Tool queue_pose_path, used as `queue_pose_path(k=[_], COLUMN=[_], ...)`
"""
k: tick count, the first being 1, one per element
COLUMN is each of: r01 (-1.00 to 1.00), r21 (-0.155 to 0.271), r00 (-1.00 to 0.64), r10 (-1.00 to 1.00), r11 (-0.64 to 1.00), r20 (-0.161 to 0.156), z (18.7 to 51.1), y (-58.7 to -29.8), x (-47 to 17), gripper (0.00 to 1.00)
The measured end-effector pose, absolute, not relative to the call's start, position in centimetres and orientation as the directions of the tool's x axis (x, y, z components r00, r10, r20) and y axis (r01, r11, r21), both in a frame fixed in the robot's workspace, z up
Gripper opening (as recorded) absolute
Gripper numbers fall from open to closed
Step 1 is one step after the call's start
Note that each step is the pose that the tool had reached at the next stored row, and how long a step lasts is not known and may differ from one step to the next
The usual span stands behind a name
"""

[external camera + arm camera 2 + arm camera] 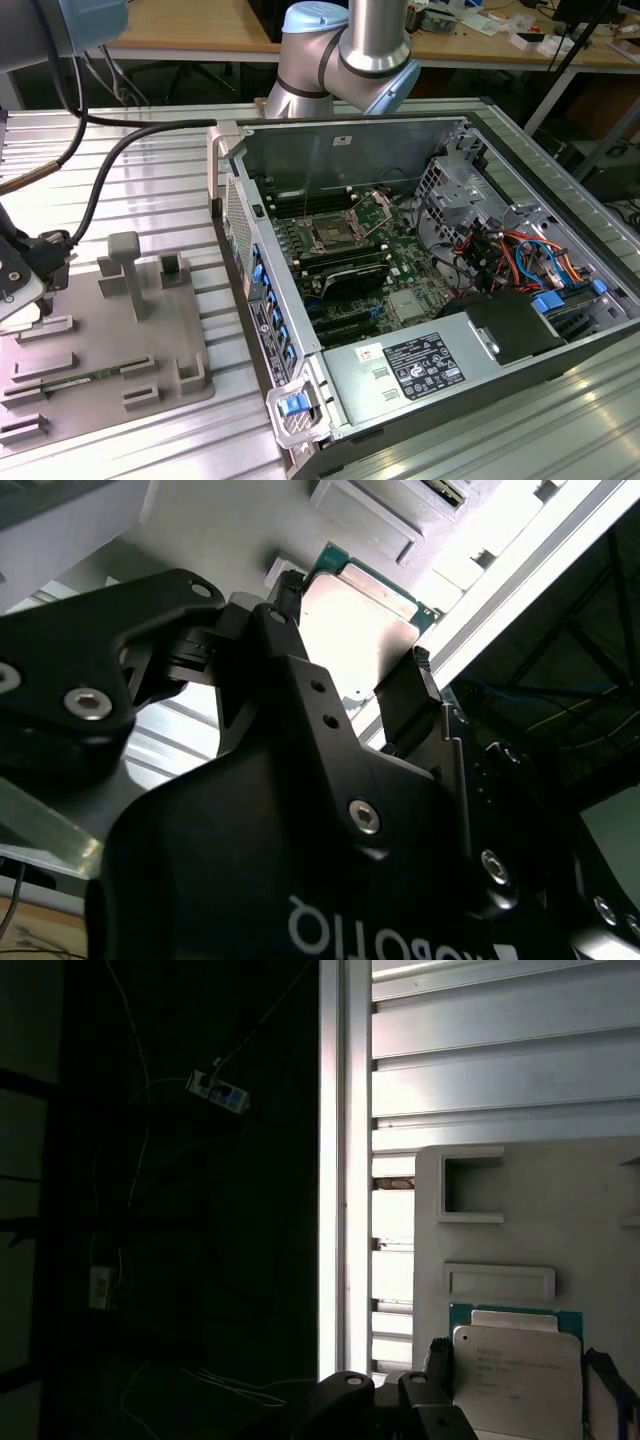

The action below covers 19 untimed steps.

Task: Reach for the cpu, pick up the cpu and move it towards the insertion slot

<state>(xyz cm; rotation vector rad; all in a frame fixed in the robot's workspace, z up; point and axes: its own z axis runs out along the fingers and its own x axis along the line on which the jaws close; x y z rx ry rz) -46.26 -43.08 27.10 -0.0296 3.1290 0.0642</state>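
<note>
step: grasp/pick-up stage, by my read; transfer not begun
gripper: fingers straddle the cpu, one each side, closed or nearly closed on it, contact looks likely
cpu: between the fingertips, over the grey fixture plate; can't tell if lifted or seated
insertion slot: well apart from the gripper, inside the open computer case
next move needs: firm level hold, clean rise off the plate, clearing the case wall, chip kept flat
</note>
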Motion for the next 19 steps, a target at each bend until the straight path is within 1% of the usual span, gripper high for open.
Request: queue_pose_path(k=[6, 19], r01=[-0.019, -0.019], r21=[0.041, 0.041], r00=[-1.0, -1.0], r10=[-0.019, -0.019], r11=[0.999, 0.999], r20=[-0.012, -0.012], z=[28.1, 28.3], y=[-43.1, -43.1], x=[-46.3, -46.3], gripper=[0.55, 0.55])
